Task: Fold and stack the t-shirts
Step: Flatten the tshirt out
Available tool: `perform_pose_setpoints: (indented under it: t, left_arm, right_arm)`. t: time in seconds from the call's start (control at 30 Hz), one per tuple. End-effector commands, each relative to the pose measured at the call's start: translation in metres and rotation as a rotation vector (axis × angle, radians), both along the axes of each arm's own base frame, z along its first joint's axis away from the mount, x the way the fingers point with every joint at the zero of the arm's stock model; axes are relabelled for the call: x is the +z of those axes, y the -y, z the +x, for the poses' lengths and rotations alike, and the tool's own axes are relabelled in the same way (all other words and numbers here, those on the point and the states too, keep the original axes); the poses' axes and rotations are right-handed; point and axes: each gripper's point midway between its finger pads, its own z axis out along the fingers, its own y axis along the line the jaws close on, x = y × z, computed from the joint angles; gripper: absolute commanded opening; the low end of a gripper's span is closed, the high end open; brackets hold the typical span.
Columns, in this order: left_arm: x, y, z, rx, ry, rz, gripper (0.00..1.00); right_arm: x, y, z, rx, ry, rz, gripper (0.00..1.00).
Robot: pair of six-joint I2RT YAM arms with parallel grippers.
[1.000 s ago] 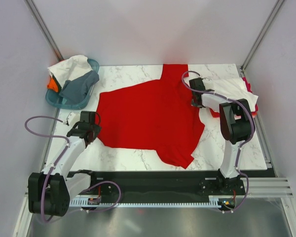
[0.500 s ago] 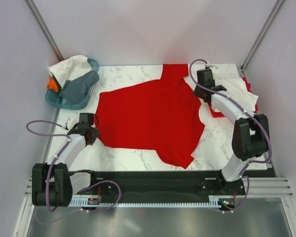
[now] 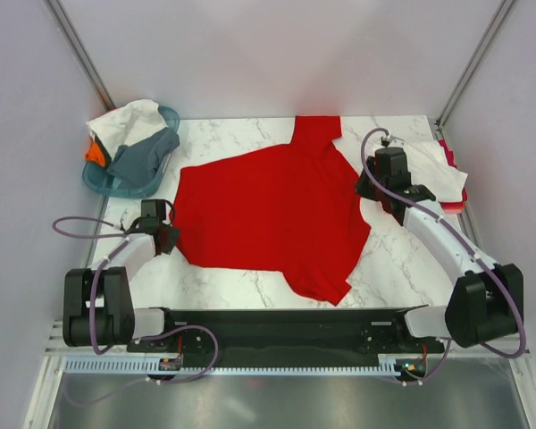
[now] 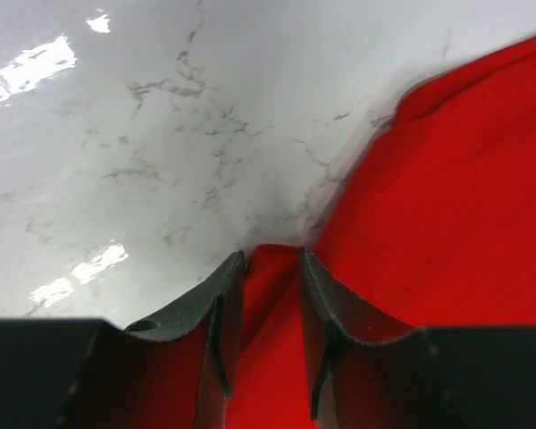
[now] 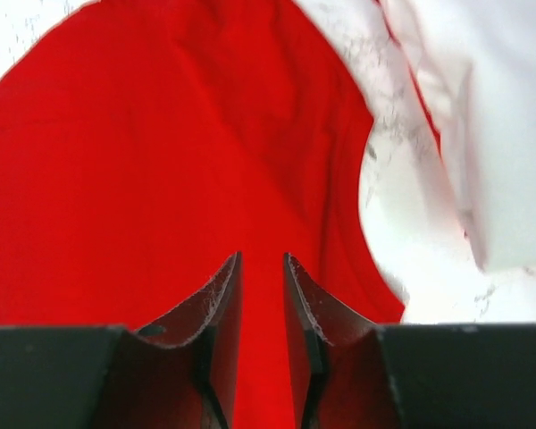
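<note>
Red cotton covers the middle of the marble worktop [image 3: 402, 268] — the bright red t-shirt [image 3: 268, 219] lies spread out flat, one end reaching the far edge and a corner pointing at the near edge. From the top view, the left gripper [image 3: 163, 234] is down at the shirt's left hem, close to the worktop's left edge, but you can't make out the jaws from up there. The left wrist cam fills that in: its two dark fingers [image 4: 223, 295] stand a little apart with a peak of red hem between them. Whether they're actually biting it, I can't tell. The right gripper [image 3: 372, 186] sits at the shirt's right side, and its own cam shows the jaws parted by a narrow gap, with red cloth below and nothing clamped. The top view catches the rest — a white tee [image 3: 429, 159] lying over a second red tee [image 3: 456, 198] at the right edge, and at the far left corner a teal basket [image 3: 98, 183] heaped with a white shirt [image 3: 125, 121], a grey shirt [image 3: 145, 154] and an orange shirt [image 3: 93, 152].
</note>
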Motion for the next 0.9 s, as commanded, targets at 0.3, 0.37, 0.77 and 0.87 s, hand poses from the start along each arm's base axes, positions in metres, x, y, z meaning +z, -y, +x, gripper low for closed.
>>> perform_pose_setpoints:
  t: [0.3, 0.37, 0.77, 0.87]
  left_arm:
    - [-0.015, 0.012, 0.007, -0.027, 0.001, -0.075, 0.02]
    - [-0.011, 0.008, 0.001, -0.014, 0.015, -0.065, 0.02]
    - [0.032, -0.022, -0.054, 0.119, 0.039, 0.023, 0.02]
    - [0.050, -0.024, -0.055, 0.116, 0.091, 0.041, 0.02]
  right_arm:
    - [-0.042, 0.014, -0.103, -0.024, -0.093, 0.067, 0.46]
    - [-0.052, 0.011, -0.115, -0.018, -0.139, 0.092, 0.44]
    - [-0.083, -0.006, -0.120, 0.017, -0.237, 0.102, 0.42]
    - [-0.088, -0.017, -0.119, 0.031, -0.260, 0.092, 0.42]
